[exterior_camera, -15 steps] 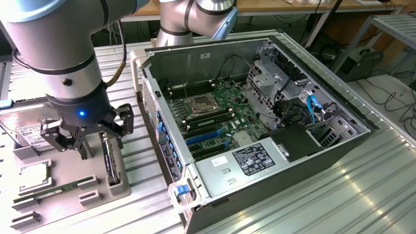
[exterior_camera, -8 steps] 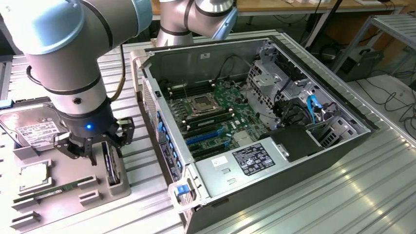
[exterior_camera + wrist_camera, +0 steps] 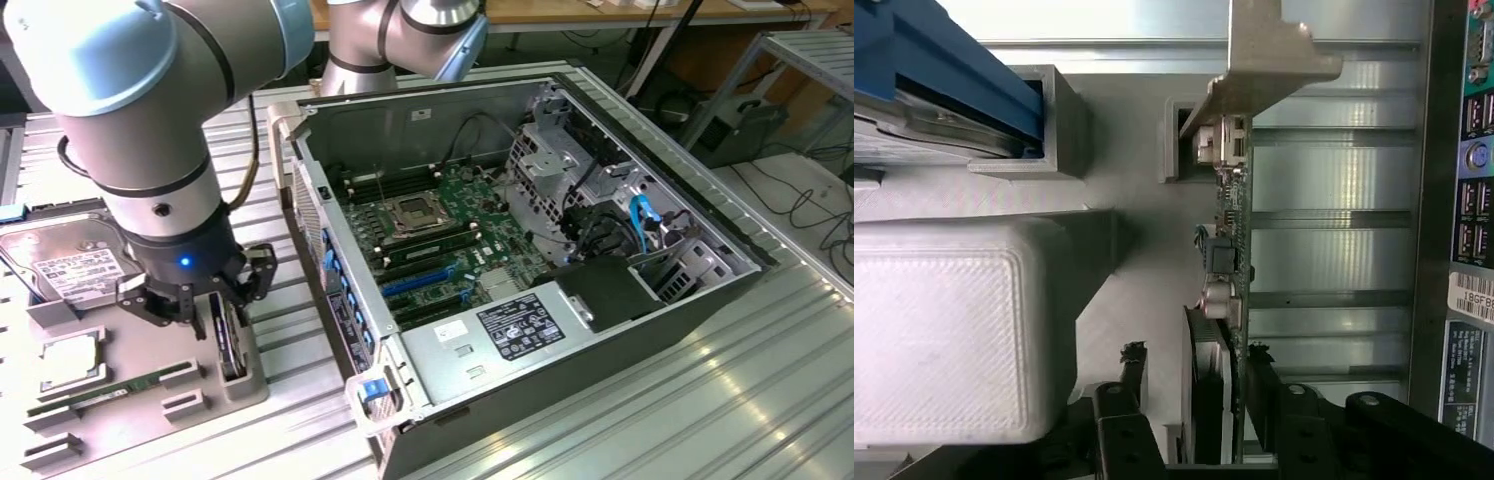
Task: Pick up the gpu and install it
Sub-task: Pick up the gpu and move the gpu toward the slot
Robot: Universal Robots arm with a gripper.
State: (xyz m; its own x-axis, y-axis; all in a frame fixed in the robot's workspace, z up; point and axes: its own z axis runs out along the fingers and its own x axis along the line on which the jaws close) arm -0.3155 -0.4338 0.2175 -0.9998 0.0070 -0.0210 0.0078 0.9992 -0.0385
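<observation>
Claw (image 3: 198, 300) is in the lower left of the exterior view, right over the gpu (image 3: 230, 345). The card stands on edge in the grey parts tray (image 3: 174, 428), beside the open PC case (image 3: 400, 130).

Wrist view: the claw (image 3: 1194, 360) is spread, with the fingers (image 3: 1122, 400) straddling the card and a gap on one side, so nothing's pinched. The gpu (image 3: 1236, 240) has its long axis running straight away from the claw, with the bracket (image 3: 1269, 60) at the far end. I'd centre up so both pads land together, square, with no twisting.

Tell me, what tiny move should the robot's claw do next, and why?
Probably squeeze the gripper shut on the gpu: its fingers sit on either side of the card, which stands on edge in the gray tray, and a gap shows beside one finger.
</observation>
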